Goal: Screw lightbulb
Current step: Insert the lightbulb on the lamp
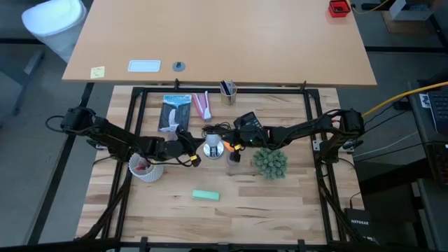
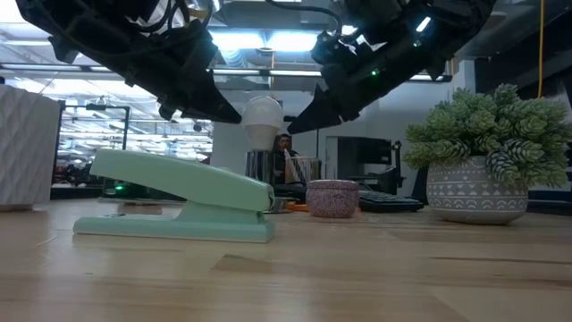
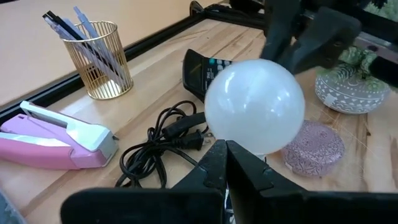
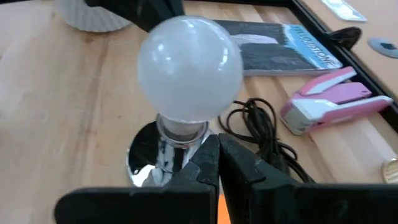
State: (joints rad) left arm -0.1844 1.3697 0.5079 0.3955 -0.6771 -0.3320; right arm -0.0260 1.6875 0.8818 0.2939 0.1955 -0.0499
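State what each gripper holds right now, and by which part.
Nothing is held. Both grippers are shut on empty air beside the lightbulb: left gripper, right gripper. The bulb stands alone in its silver base.

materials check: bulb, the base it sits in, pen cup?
Lightbulb: frosted white globe, matte with a soft sheen; glass or plastic, can't tell. Its neck looks like grey metal.
Lamp base: polished metal or chrome plating, mirror reflections on the disc.
Pen cup: gold-coloured wire mesh, see-through bars, likely metal.

- Bright, even overhead light; ceiling panels (image 2: 268,40) glare in the low view.
- Soft shadows on the table (image 1: 231,203).
- Nearby stapler (image 2: 179,201) slightly soft.
- Lightbulb (image 4: 189,68) is unlit; its chrome base (image 4: 146,158) mirrors light.
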